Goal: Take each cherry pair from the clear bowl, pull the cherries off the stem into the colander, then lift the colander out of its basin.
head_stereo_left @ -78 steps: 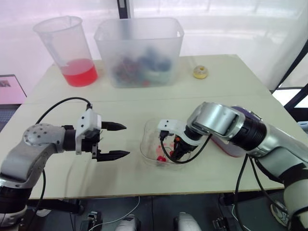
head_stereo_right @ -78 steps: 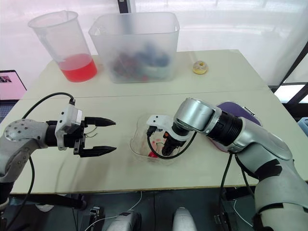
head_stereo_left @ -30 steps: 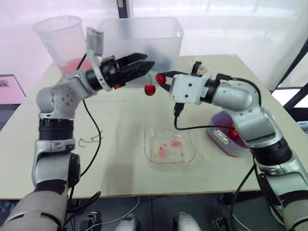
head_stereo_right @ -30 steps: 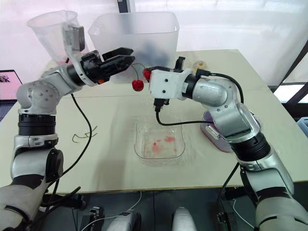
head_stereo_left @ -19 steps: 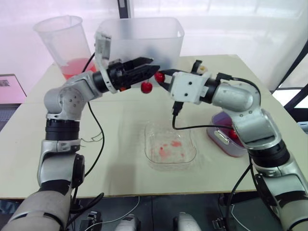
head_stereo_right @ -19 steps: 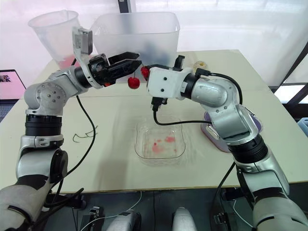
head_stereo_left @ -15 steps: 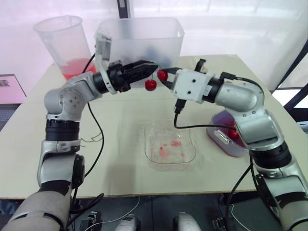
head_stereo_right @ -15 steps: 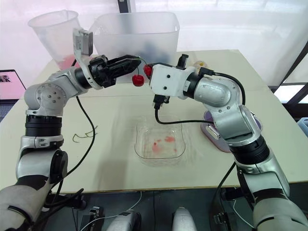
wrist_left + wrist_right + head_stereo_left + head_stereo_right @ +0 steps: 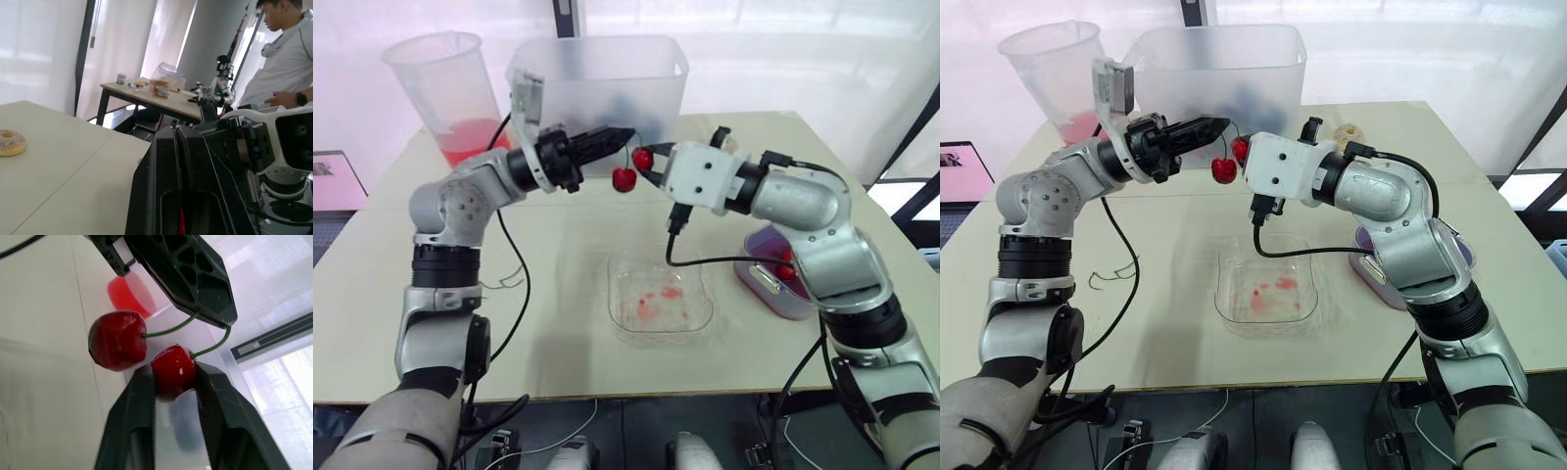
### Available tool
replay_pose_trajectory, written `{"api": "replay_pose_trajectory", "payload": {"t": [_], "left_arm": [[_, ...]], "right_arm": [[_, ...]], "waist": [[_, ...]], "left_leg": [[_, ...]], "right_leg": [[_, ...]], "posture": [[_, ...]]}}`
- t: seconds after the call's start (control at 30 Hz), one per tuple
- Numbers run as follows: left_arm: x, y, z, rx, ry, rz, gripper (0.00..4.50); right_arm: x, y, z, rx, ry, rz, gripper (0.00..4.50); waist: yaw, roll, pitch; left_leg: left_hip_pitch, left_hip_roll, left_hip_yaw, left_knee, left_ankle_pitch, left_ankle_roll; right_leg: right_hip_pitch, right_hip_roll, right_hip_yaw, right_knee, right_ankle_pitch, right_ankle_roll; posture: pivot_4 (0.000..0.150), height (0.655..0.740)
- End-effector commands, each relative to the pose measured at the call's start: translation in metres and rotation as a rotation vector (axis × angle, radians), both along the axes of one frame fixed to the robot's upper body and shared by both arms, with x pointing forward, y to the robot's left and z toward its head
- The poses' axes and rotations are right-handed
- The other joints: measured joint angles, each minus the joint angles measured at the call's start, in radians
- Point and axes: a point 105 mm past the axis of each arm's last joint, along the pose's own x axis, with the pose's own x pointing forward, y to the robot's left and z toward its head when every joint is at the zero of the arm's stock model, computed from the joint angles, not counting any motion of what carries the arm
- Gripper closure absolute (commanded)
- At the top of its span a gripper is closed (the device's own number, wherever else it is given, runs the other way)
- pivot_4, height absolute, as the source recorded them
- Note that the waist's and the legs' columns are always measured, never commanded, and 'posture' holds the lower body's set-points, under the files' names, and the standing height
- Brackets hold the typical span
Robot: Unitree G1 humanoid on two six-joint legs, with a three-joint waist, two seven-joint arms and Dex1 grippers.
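From the head camera, both arms are raised over the far middle of the table (image 9: 558,372), in front of the frosted tub (image 9: 597,98). The left gripper (image 9: 625,132) is pinched shut on the top of the stem (image 9: 632,147), where the two strands meet. The right gripper (image 9: 648,163) is clamped on one cherry (image 9: 643,157). The free cherry (image 9: 624,179) dangles just below and beside it. The bowl (image 9: 611,294) sits underneath, toward the front edge, with only red smears in it. The colander (image 9: 795,302) is at the right edge, low under the right forearm and well apart from the cherry pair, with a cherry already inside.

In the left wrist view, the two black fingers (image 9: 161,196) lie flat together, a sliver of red showing between them low down. The right gripper's white housing is close ahead. A person stands in the background beyond another table.

In the right wrist view, the gripped cherry is seated squarely between the pads (image 9: 142,396). Its strand runs slack and in a curve up to the left fingertips. The free cherry's strand arcs to the same spot.

The pull, I'd say, has to go along that strand, with the right gripper drawing away from the left, toward the robot's right and down. The right arm is the nearer one to the colander. The pair isn't over it yet, so anything that drops here would land on the table or in the bowl.
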Motion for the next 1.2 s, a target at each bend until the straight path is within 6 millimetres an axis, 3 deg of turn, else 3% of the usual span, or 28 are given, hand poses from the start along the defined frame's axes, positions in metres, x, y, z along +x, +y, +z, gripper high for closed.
{"api": "replay_pose_trajectory", "payload": {"t": [0.03, 0.1, 0.13, 0.3, 0.4, 0.5, 0.6, 0.8, 1.2], "left_arm": [[-0.004, 0.007, 0.022, -0.029, -0.094, 0.009, 4.5], [-0.004, 0.008, 0.025, -0.024, -0.117, -0.001, 4.5], [-0.004, 0.008, 0.025, -0.02, -0.127, -0.004, 4.5], [-0.017, 0.006, 0.017, 0.07, -0.277, -0.096, 4.5], [-0.021, 0.004, 0.015, 0.102, -0.307, -0.141, 4.5], [-0.024, 0.003, 0.014, 0.108, -0.316, -0.172, 4.5], [-0.03, -0.002, 0.011, 0.115, -0.309, -0.217, 4.5], [-0.039, -0.006, 0.004, 0.136, -0.299, -0.262, 4.5], [-0.042, -0.005, 0.002, 0.144, -0.283, -0.261, 4.5]], "right_arm": [[-0.012, -0.012, -0.007, -0.039, -0.023, -0.003, 1.1], [-0.017, -0.027, -0.021, -0.013, 0.07, -0.012, 0.07], [-0.019, -0.033, -0.024, 0.006, 0.101, -0.014, 0.07], [-0.01, -0.07, -0.002, 0.515, 0.35, -0.086, 0.07], [-0.018, -0.069, 0.01, 0.672, 0.46, 0.048, 0.07], [-0.032, -0.062, 0.011, 0.683, 0.631, 0.18, 0.07], [-0.05, -0.042, -0.004, 0.576, 0.807, 0.305, 0.07], [-0.053, -0.027, -0.016, 0.49, 0.834, 0.307, 0.07], [-0.034, -0.024, -0.006, 0.523, 0.783, 0.314, 0.07]], "waist": [[0.004, 0.0, 0.0], [0.009, 0.0, 0.0], [0.01, 0.0, 0.0], [0.009, 0.0, 0.0], [0.008, 0.0, 0.0], [0.008, 0.0, 0.0], [0.01, 0.0, 0.0], [0.007, 0.0, 0.0], [0.003, 0.0, 0.0]], "left_leg": [[0.0, 0.0, 0.0, 0.0, 0.0, 0.0], [0.0, -0.001, 0.0, 0.0, 0.0, 0.0], [0.0, -0.001, 0.0, 0.0, 0.0, 0.0], [0.0, 0.0, 0.0, 0.001, 0.0, 0.0], [0.0, 0.0, -0.001, 0.0, 0.0, 0.0], [0.0, 0.0, -0.001, 0.0, 0.0, 0.0], [0.0, 0.0, -0.001, 0.0, 0.0, 0.0], [0.0, 0.0, -0.001, 0.0, 0.0, 0.0], [0.0, 0.0, -0.001, 0.001, 0.0, 0.0]], "right_leg": [[0.001, 0.0, -0.001, 0.0, 0.0, 0.0], [0.001, 0.0, -0.001, -0.001, 0.0, 0.0], [0.002, 0.0, -0.001, -0.001, 0.0, 0.0], [0.002, 0.0, -0.001, -0.001, 0.0, 0.0], [0.002, 0.0, -0.001, -0.001, 0.0, 0.0], [0.002, 0.0, -0.001, -0.001, 0.0, 0.0], [0.002, 0.0, -0.001, -0.001, 0.0, 0.0], [0.002, 0.0, -0.001, -0.001, 0.0, 0.0], [0.003, 0.0, -0.001, 0.0, 0.0, 0.0]], "posture": [[0.15, 0.74], [0.15, 0.74], [0.15, 0.74], [0.15, 0.74], [0.15, 0.74], [0.15, 0.74], [0.15, 0.74], [0.15, 0.74], [0.15, 0.74]]}}
